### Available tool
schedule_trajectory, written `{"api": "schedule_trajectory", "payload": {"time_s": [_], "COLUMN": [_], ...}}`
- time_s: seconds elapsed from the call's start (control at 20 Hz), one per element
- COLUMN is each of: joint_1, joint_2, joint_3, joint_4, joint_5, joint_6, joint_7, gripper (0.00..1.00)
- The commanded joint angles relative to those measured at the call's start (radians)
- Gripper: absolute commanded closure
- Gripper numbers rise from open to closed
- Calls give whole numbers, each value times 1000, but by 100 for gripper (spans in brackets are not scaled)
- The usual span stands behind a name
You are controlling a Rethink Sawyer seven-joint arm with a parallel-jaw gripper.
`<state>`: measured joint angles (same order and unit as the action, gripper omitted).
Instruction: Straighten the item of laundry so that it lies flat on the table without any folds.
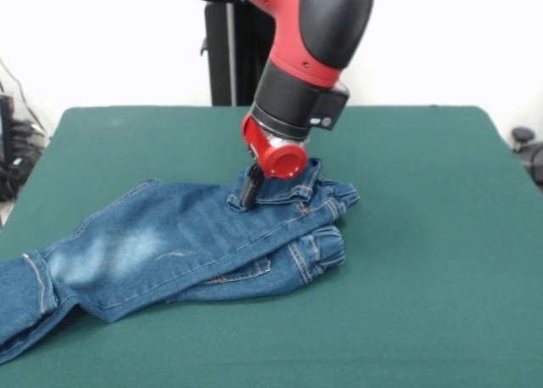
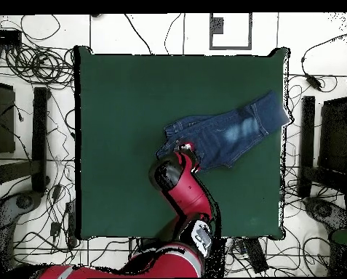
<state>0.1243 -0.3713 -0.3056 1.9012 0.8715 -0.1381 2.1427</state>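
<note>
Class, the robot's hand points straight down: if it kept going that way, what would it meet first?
The hand would meet the jeans first, at the waistband; it looks already on or just above the denim. The green table lies beneath.

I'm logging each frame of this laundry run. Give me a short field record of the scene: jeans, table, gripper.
jeans: blue denim, lying on the table, folded over on themselves with one layer on another; not flat
jeans position: legs run to the table's edge in both views
waistband: bunched, next to the gripper
table: dark green top, much larger than the jeans
gripper: down on the jeans at the waistband; open or shut cannot be told
task state: folds remain
</note>
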Motion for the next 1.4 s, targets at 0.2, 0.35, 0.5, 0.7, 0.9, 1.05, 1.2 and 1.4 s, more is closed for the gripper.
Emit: {"api": "schedule_trajectory", "payload": {"time_s": [0.2, 0.35, 0.5, 0.7, 0.9, 1.05, 1.2, 1.4], "joint_1": [13, 37, 28, 43, 58, 40, 10, -16], "joint_2": [39, 51, 33, -5, -46, -83, -132, -207], "joint_3": [70, 42, 61, 58, 55, 72, 99, 124], "joint_4": [9, -8, 5, 40, 89, 130, 182, 261], "joint_5": [-24, 1, -4, 3, 3, -19, -51, -83], "joint_6": [-38, -18, -8, 48, 71, 65, 52, 54], "joint_7": [206, 184, 199, 200, 217, 223, 228, 238], "gripper": [100, 100, 100, 100, 100, 100, 100, 100]}}
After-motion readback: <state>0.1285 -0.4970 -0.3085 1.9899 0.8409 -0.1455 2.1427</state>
